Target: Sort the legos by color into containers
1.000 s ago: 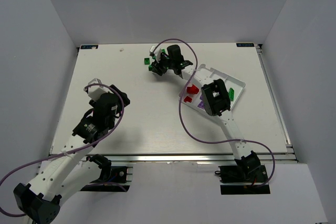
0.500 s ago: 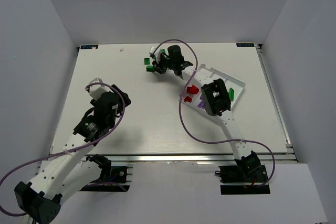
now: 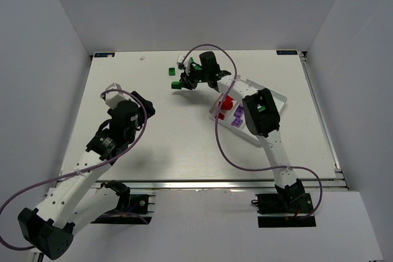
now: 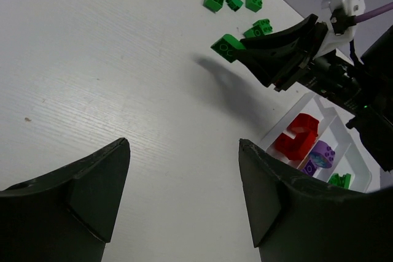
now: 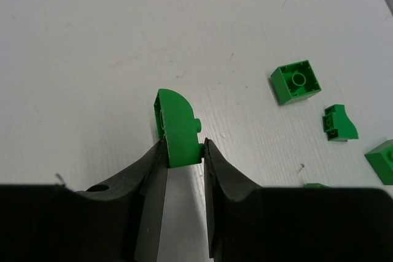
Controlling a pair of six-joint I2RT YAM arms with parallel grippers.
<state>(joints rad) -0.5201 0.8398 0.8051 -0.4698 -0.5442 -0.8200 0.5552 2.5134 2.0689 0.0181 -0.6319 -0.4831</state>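
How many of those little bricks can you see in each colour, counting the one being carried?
Green legos: 6 (4 loose on the table, 1 in the right gripper, 1 in the tray)
Red legos: 3, in the tray
Purple legos: 2, in the tray
Total: 11 in view; the right arm may hide more.

We stretch our right arm (image 3: pixel 261 118) far forward and to the left, its black 2-finger right gripper (image 5: pixel 184 151) pinched on a rounded green plastic brick (image 5: pixel 178 128). Our left arm (image 3: pixel 120 128) bends forward on its own side, wrist angled down, left gripper (image 4: pixel 183 151) spread wide with nothing between its 2 fingers.
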